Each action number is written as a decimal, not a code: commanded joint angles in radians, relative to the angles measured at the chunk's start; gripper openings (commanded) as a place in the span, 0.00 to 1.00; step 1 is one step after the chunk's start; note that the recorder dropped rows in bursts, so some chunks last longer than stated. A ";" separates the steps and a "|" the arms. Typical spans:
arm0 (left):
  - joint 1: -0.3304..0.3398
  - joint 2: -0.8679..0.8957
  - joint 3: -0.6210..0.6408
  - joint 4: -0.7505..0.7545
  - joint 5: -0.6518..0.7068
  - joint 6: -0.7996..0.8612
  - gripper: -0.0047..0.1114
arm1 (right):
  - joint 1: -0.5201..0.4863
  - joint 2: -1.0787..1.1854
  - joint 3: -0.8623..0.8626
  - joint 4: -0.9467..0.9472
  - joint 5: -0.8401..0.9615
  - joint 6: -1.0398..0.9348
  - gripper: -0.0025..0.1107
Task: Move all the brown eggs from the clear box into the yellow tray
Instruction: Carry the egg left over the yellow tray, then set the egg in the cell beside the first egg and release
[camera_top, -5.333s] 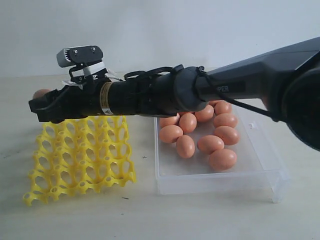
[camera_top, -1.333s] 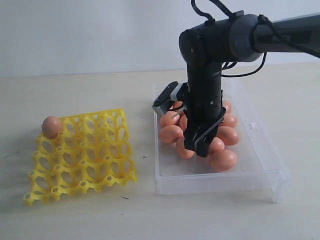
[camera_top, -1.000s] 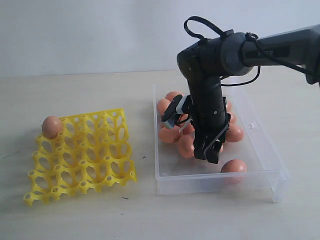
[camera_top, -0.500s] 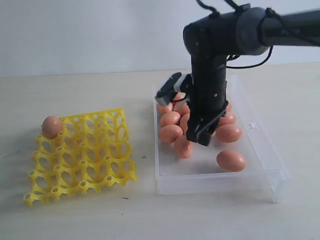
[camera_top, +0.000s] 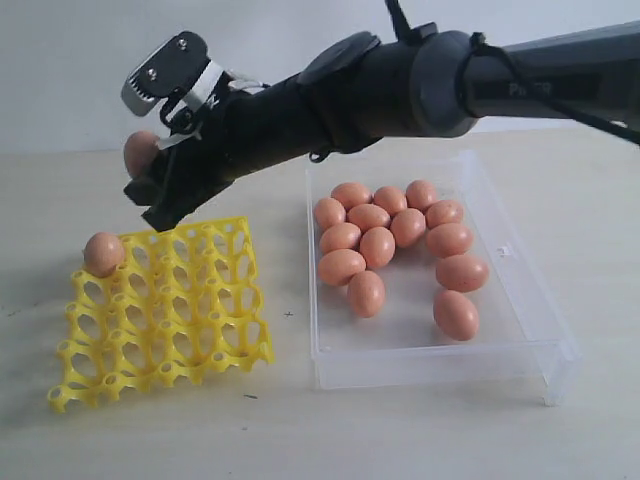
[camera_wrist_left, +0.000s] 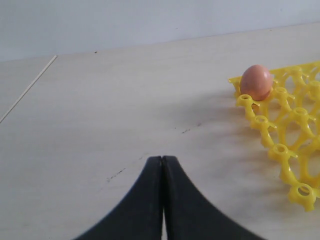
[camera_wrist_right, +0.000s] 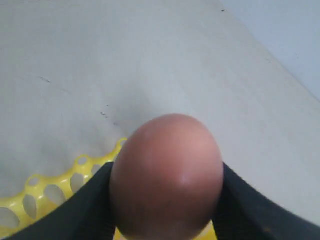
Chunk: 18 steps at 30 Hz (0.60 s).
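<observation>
The held egg (camera_wrist_right: 167, 170) is smooth and light. It can slip, and it cracks easily. The right pincer (camera_top: 152, 196) has it by its two sides, with the jaws partly open around the shell and touching it. I think a soft squeeze is best. The egg hangs above the far left part of the yellow tray (camera_top: 170, 320), not in a cup yet. A second egg (camera_top: 103, 253) sits in the far left corner cup, so a free cup beside it looks right. The raised pegs could bump the shell. Many brown eggs (camera_top: 377, 247) lie close together in the clear box (camera_top: 430, 375) on the right. The left pincer (camera_wrist_left: 162, 200) is closed tight on nothing, over the table (camera_wrist_left: 100, 125) near the tray's corner.
</observation>
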 joint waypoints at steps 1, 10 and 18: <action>-0.006 -0.006 -0.004 0.001 -0.008 -0.005 0.04 | 0.013 0.036 -0.021 0.018 -0.112 0.033 0.02; -0.006 -0.006 -0.004 0.001 -0.008 -0.005 0.04 | 0.050 0.221 -0.234 -0.489 -0.131 0.747 0.02; -0.006 -0.006 -0.004 0.001 -0.008 -0.005 0.04 | 0.084 0.267 -0.239 -0.594 -0.220 0.952 0.02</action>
